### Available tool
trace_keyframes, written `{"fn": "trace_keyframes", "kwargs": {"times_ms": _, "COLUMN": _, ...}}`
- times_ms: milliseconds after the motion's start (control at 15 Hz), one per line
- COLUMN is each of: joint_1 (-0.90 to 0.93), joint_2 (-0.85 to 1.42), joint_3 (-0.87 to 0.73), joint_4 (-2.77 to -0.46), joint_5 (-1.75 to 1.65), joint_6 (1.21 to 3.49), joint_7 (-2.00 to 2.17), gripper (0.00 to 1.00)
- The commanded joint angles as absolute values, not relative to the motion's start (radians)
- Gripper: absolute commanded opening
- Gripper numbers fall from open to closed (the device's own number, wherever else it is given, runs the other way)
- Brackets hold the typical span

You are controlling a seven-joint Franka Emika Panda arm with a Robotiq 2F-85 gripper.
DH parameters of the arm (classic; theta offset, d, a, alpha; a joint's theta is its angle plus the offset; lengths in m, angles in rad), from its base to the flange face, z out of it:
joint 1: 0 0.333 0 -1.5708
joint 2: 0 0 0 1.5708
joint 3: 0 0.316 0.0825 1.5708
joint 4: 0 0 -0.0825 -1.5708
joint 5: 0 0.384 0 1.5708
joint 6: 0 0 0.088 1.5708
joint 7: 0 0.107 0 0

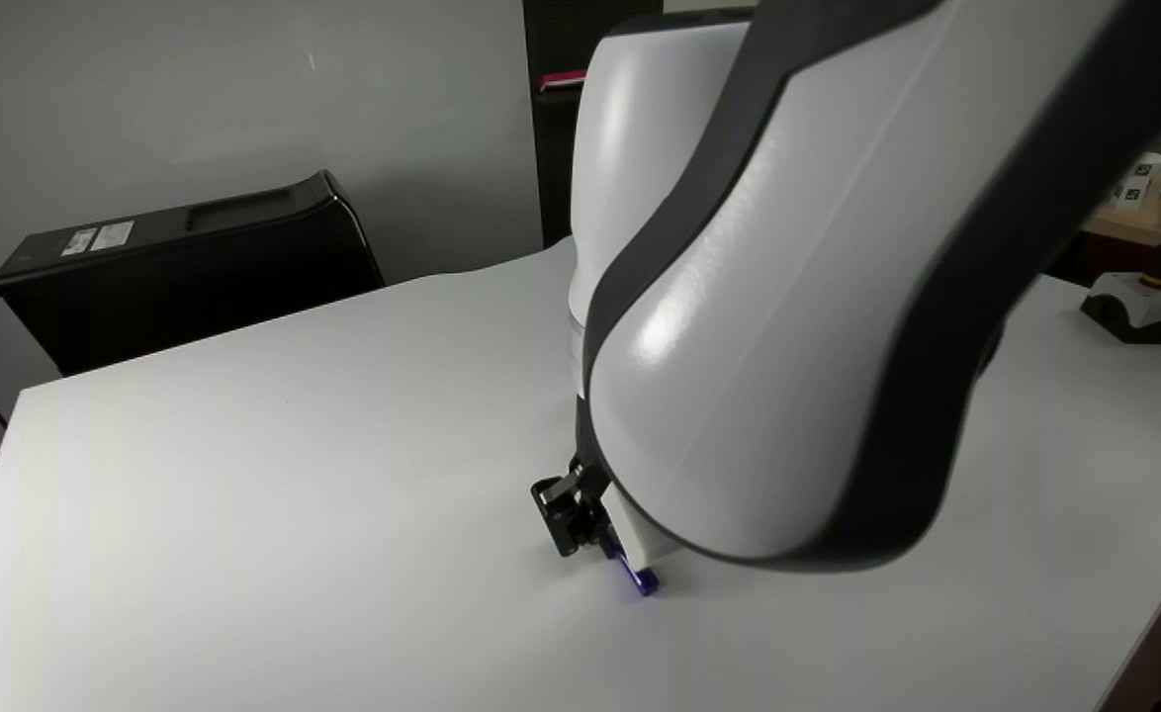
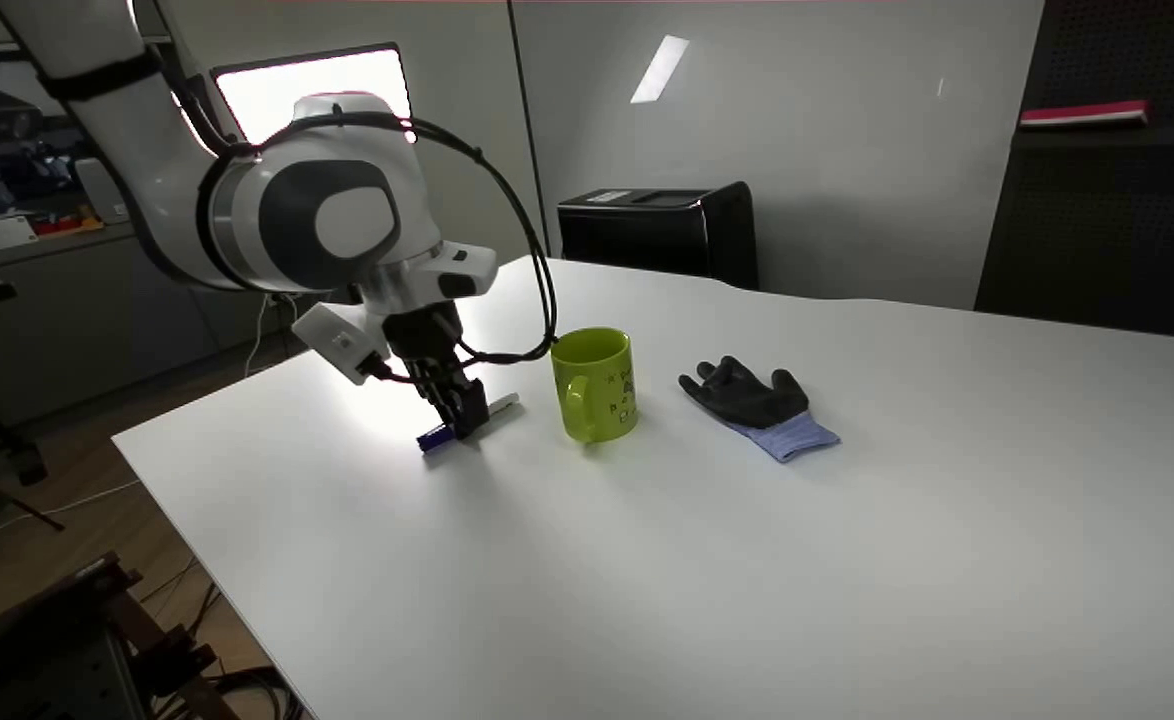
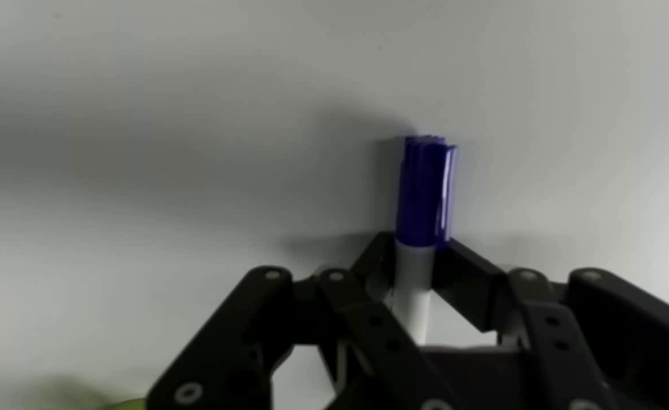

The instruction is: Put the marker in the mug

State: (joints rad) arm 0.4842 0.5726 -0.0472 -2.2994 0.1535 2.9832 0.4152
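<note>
The marker (image 3: 424,193) has a dark blue-purple cap and a white body. It shows in both exterior views, with its cap (image 1: 646,583) low beside the arm and its white end (image 2: 503,403) pointing toward the mug. It lies flat on or just above the white table; I cannot tell which. My gripper (image 3: 415,265) is shut on the marker's body just behind the cap, and it also shows in an exterior view (image 2: 465,422). The lime-green mug (image 2: 602,395) stands upright close beside the gripper, handle toward the camera. Only its blurred edge (image 3: 125,405) shows in the wrist view.
A black and blue glove (image 2: 747,397) lies on the table beyond the mug. A black box-shaped machine (image 2: 657,235) stands behind the table's far edge. A white device with a dark knob (image 1: 1149,309) sits at the table's side. Cables loop from the arm near the mug.
</note>
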Motion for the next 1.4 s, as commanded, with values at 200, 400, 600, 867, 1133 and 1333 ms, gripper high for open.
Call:
{"fn": "trace_keyframes", "kwargs": {"times_ms": 200, "joint_1": 0.473, "joint_2": 0.569, "joint_3": -0.064, "joint_4": -2.288, "joint_5": 0.146, "joint_6": 2.947, "joint_7": 0.446, "gripper": 0.06}}
{"fn": "trace_keyframes", "kwargs": {"times_ms": 400, "joint_1": 0.459, "joint_2": 0.547, "joint_3": -0.066, "joint_4": -2.294, "joint_5": 0.144, "joint_6": 2.92, "joint_7": 0.44, "gripper": 0.06}}
{"fn": "trace_keyframes", "kwargs": {"times_ms": 600, "joint_1": 0.42, "joint_2": 0.51, "joint_3": -0.051, "joint_4": -2.304, "joint_5": 0.146, "joint_6": 2.877, "joint_7": 0.425, "gripper": 0.06}}
{"fn": "trace_keyframes", "kwargs": {"times_ms": 867, "joint_1": 0.373, "joint_2": 0.449, "joint_3": -0.042, "joint_4": -2.314, "joint_5": 0.139, "joint_6": 2.811, "joint_7": 0.418, "gripper": 0.06}}
{"fn": "trace_keyframes", "kwargs": {"times_ms": 1133, "joint_1": 0.327, "joint_2": 0.409, "joint_3": -0.013, "joint_4": -2.31, "joint_5": 0.145, "joint_6": 2.764, "joint_7": 0.414, "gripper": 0.06}}
{"fn": "trace_keyframes", "kwargs": {"times_ms": 1333, "joint_1": 0.294, "joint_2": 0.394, "joint_3": 0.018, "joint_4": -2.302, "joint_5": 0.157, "joint_6": 2.737, "joint_7": 0.406, "gripper": 0.06}}
